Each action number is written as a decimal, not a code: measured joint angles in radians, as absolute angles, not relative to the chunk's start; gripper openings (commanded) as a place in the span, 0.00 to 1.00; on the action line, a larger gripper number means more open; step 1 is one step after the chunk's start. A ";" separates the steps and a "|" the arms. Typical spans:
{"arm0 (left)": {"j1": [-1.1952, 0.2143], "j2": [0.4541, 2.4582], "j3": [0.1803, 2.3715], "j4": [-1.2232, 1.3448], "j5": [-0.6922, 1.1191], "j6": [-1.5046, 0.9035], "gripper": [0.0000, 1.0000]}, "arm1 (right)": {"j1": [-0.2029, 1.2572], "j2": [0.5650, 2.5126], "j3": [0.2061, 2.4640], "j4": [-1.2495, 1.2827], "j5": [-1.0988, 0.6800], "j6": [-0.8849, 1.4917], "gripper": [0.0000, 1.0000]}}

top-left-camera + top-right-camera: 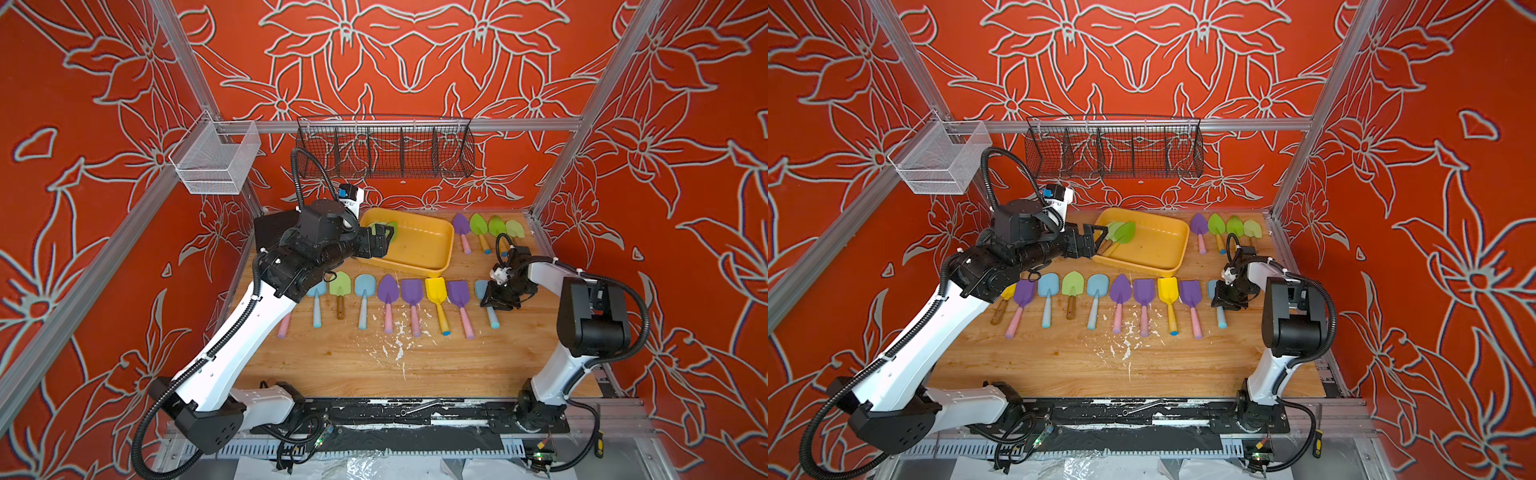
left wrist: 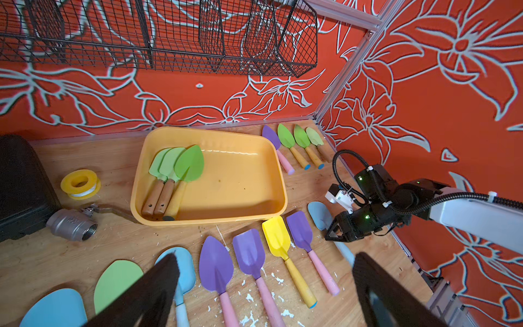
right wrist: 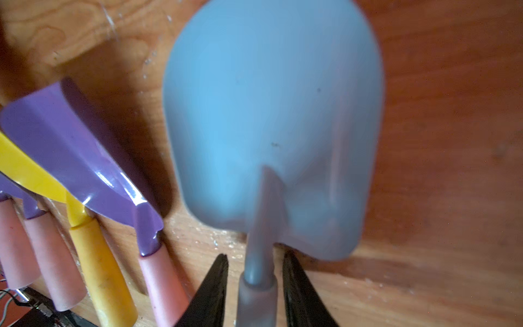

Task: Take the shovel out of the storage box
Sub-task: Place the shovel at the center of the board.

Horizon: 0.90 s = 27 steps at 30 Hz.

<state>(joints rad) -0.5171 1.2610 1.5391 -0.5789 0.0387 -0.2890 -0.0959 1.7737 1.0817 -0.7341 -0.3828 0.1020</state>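
My left gripper (image 1: 1100, 240) gapes wide, the green shovels (image 2: 175, 167) just ahead in the storage box (image 2: 240, 186), ready to straddle one handle.

The storage box (image 2: 240, 181) sits near the back edge of the table (image 1: 353, 357), about the middle. In its left end lie three shovels (image 2: 175, 170), side by side. My left gripper (image 1: 1102, 241) hangs by that end. A row of shovels (image 1: 411, 291) lies in front of the box. By the back right corner lie four more shovels (image 1: 478, 224). My right gripper (image 3: 256, 254) is over the last shovel (image 3: 268, 113) at the row's right end.
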 measured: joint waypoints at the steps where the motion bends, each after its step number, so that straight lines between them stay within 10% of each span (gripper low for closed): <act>1: -0.517 1.260 1.535 -0.577 0.039 -0.289 0.96 | -0.096 1.774 1.084 -0.736 -0.380 0.101 0.41; 18: -0.517 1.289 1.530 -0.578 0.003 -0.334 0.96 | -0.089 1.666 1.129 -0.794 -0.308 0.132 0.48; 27: -0.516 1.612 1.728 -0.767 -0.075 -0.354 0.93 | -0.078 1.412 1.252 -0.789 -0.391 0.200 0.58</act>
